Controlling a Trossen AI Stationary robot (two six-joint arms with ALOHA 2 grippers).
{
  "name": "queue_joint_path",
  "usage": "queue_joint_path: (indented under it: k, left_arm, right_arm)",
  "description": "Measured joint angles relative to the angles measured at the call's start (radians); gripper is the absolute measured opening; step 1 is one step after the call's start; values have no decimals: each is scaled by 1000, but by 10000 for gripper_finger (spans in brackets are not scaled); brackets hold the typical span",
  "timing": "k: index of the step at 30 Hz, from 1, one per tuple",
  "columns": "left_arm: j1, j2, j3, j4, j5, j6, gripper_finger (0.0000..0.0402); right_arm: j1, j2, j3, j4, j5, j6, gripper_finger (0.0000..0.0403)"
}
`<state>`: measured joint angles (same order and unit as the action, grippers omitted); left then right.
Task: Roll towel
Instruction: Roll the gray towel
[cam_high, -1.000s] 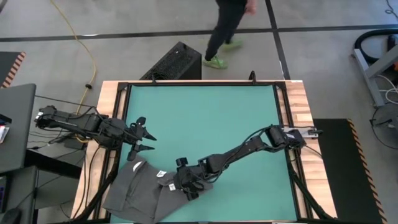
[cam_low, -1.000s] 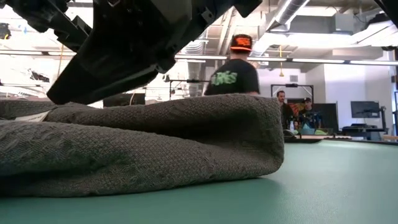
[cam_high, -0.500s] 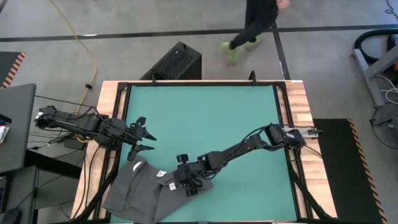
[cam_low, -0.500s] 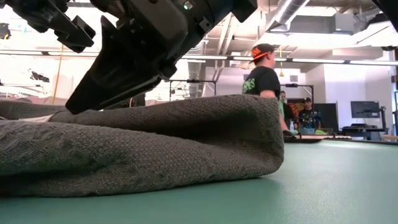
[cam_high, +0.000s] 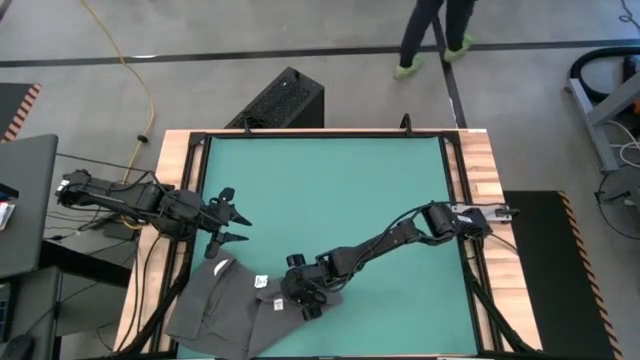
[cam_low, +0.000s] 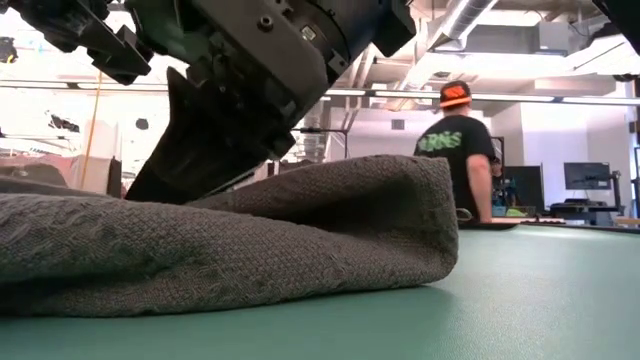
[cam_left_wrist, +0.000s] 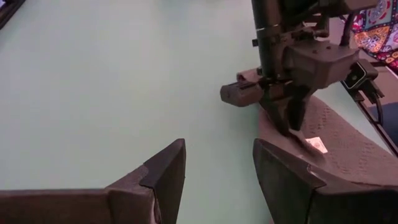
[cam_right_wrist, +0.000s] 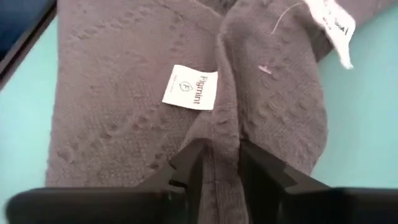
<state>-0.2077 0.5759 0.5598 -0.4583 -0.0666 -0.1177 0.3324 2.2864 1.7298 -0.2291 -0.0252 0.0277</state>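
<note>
The dark grey towel (cam_high: 225, 310) lies rumpled and partly folded on the near left corner of the green mat (cam_high: 330, 190). Its white label (cam_right_wrist: 191, 86) faces up. My right gripper (cam_high: 298, 300) reaches in from the right, slants down onto the towel's right part and is closing on a raised ridge of cloth. In the low view, the towel's rounded fold (cam_low: 430, 230) rests on the mat. My left gripper (cam_high: 238, 228) hangs open above the mat, just beyond the towel's far edge, with nothing between its fingers (cam_left_wrist: 168, 168). My right gripper has a raised ridge of the towel (cam_right_wrist: 219, 146) between its two closing fingers, just beside the white label. The fingers slant down from the table's right and far side. The ridge runs on away from the fingers. The rest of the towel lies slack on the mat.
Most of the green mat, to the far side and right, is bare. Wooden table borders (cam_high: 480, 180) flank it. A black box (cam_high: 280, 100) stands on the floor beyond the far edge. A person (cam_high: 435, 35) walks past behind the table.
My right gripper has come down and tipped onto the towel near its right fold, and the cloth under it has dipped. The towel's fold has stayed in place on the mat. The person behind the table has walked toward the right.
</note>
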Motion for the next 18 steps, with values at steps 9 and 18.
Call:
queue_joint_path:
  k: [9,18]
  left_arm:
    - [0,0,0,0,13,-15,178]
    - [0,0,-1,31,33,-46,178]
  right_arm:
    - [39,-45,36,-10,100,-29,12]
    - [135,-160,214,-290,343,-21,4]
